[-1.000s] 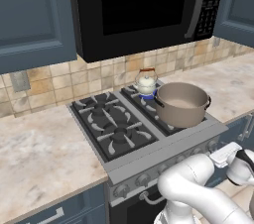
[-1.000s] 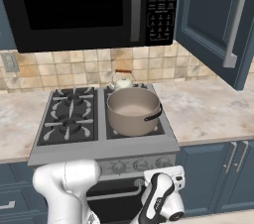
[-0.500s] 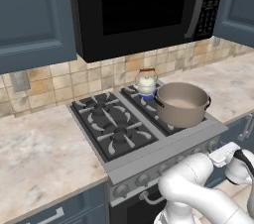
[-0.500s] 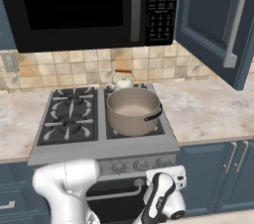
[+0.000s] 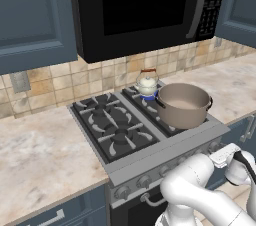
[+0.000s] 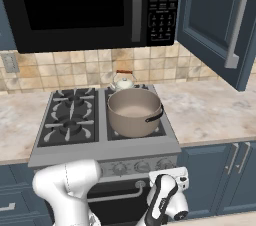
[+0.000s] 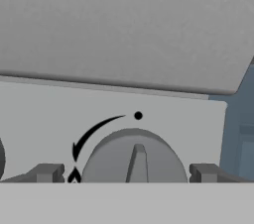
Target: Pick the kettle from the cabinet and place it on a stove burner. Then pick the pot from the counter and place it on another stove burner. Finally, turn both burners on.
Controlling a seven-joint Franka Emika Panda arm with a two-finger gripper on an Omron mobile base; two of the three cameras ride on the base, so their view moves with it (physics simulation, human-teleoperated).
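The cream kettle (image 5: 147,84) (image 6: 122,82) stands on the stove's rear right burner, with a faint blue glow under its base. In front of it the taupe pot (image 5: 184,104) (image 6: 134,111) sits on the front right burner. Low before the stove's silver knob panel (image 6: 105,169), my gripper (image 7: 126,173) is open. Its fingertips (image 7: 47,172) stand on either side of a round grey knob (image 7: 134,161) without touching it. The knob's pointer aims up at a black dot. The cabinet (image 6: 215,20) at the upper right has its door open.
The black microwave (image 5: 145,5) (image 6: 85,5) hangs over the stove (image 5: 112,125) (image 6: 70,117). The marbled counter (image 5: 35,155) (image 6: 210,110) runs along both sides. More knobs (image 5: 142,182) line the panel, and blue base-unit doors (image 6: 225,175) stand to the right.
My hand has edged slightly closer to the knob panel. Kettle and pot have not moved.
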